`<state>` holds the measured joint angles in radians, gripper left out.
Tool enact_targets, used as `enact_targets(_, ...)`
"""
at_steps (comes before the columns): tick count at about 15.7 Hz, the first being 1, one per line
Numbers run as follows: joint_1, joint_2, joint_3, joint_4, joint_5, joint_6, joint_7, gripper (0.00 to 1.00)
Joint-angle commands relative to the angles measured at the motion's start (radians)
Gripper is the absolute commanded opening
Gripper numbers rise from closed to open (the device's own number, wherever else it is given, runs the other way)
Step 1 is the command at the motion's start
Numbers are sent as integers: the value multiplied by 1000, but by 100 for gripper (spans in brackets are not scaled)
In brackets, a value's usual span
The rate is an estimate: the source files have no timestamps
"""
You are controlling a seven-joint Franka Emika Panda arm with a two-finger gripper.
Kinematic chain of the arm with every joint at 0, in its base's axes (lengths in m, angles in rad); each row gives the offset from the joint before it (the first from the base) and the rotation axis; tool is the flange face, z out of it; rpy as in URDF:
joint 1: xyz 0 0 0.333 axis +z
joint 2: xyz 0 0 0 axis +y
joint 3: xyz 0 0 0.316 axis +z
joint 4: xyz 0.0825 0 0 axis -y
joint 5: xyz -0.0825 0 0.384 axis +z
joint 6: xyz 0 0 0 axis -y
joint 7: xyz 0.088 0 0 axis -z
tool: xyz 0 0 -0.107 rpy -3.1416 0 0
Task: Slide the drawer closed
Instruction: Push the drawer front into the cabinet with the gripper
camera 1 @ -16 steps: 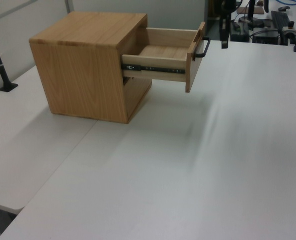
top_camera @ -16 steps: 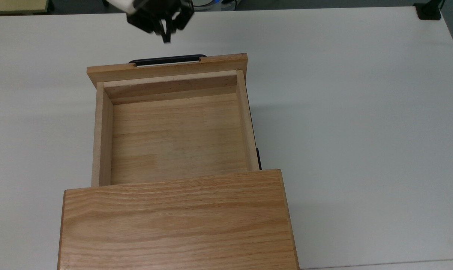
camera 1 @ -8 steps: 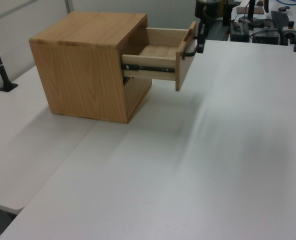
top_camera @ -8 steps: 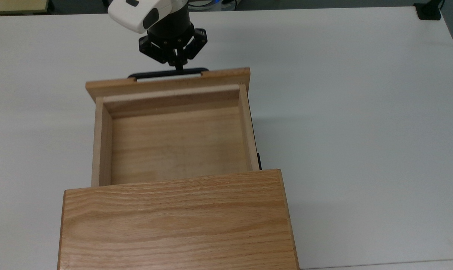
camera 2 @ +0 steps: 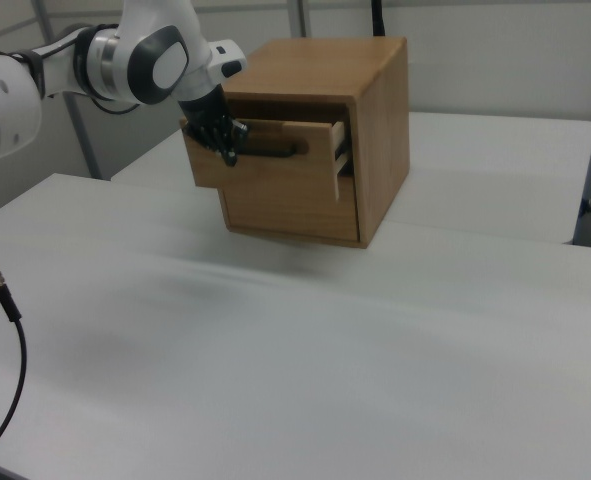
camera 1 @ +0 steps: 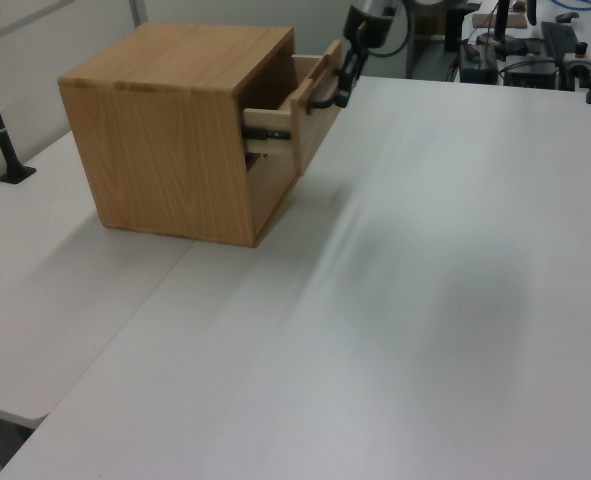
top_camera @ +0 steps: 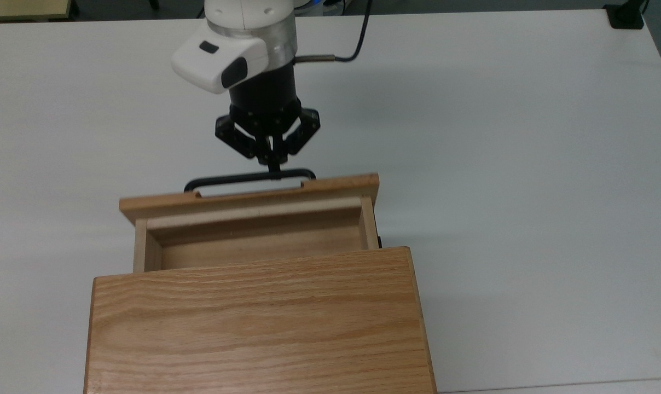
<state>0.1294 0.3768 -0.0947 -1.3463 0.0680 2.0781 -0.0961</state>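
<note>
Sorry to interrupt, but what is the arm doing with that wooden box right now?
The arm's gripper, fingers together, is pressed against the black handle of the drawer, sliding it into the oak cabinet on the white table. The drawer has gone in a good way over the last second. A short stretch of it remains sticking out, so it is not shut yet.

drawer (top_camera: pixel 254 227) partly inside cabinet (top_camera: pixel 256 323) | cabinet on table (top_camera: pixel 527 164) | gripper (top_camera: pixel 274 164) against handle (top_camera: pixel 248 179)

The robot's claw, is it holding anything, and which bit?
Nothing is held. The gripper is shut and its tip presses against the black bar handle of the drawer, near the bar's middle, without wrapping around it.
</note>
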Motion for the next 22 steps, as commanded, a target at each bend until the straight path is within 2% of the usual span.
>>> enact_targets(1, 41, 71, -19, 67, 4, 138, 73, 0)
enact_targets(3, 47, 100, -20, 72, -1, 212, 102, 0)
enact_targets(5, 50, 143, -23, 127, -2, 249, 137, 0)
enact_targets(12, 111, 218, -111, 148, -2, 459, 208, 0)
enact_targets(14, 118, 217, -122, 142, -4, 479, 213, 0)
enact_targets(17, 118, 133, -116, 57, -5, 456, 208, 1)
enact_targets(19, 111, 27, -106, -72, -2, 362, 207, 5)
enact_targets(21, 108, -68, -102, -151, 1, 224, 196, 16)
enact_targets(22, 107, -113, -100, -180, 3, 135, 193, 26)
